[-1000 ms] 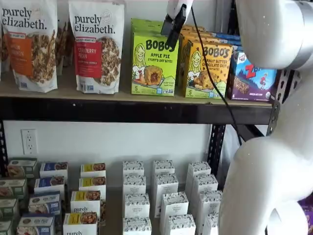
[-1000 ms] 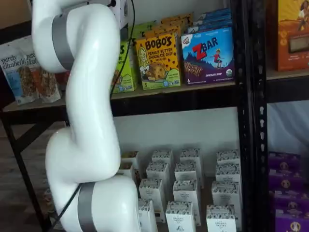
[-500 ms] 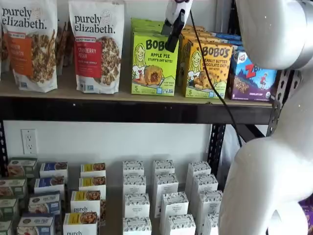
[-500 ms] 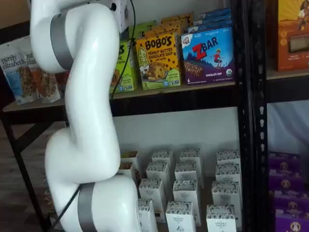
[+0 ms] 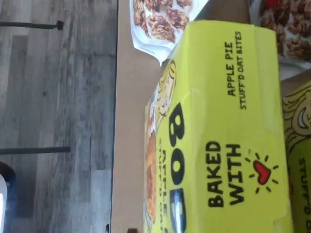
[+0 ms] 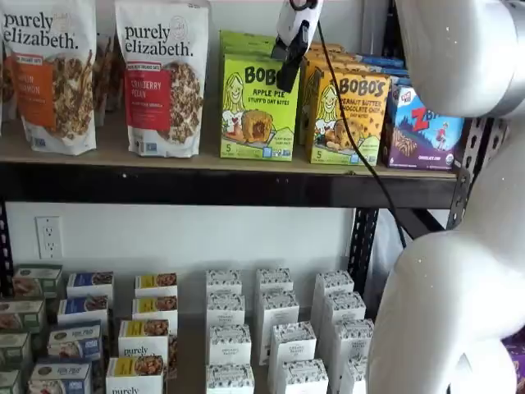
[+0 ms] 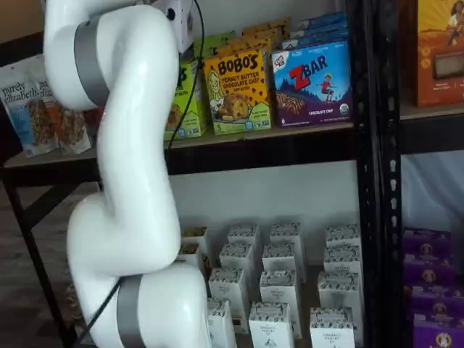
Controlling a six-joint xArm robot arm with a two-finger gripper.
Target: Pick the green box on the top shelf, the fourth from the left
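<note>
The lime-green cardboard Bobo's Apple Pie carton (image 6: 259, 107) stands upright on the tan top shelf w/ black front beam (image 6: 221, 185), not lifted. The hand (image 6: 287, 64) hangs at its upper right corner; 1 black finger shows side-on, so can't tell its spread. Grasp, lift & pull-out remain.

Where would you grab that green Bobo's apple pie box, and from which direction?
Probably by its two narrow sides near the top, coming in from the front and above. The green box stands upright at the shelf's front edge, its top face open to the wrist view. The yellow-orange carton sits close beside it, so one finger has little room there.
</note>
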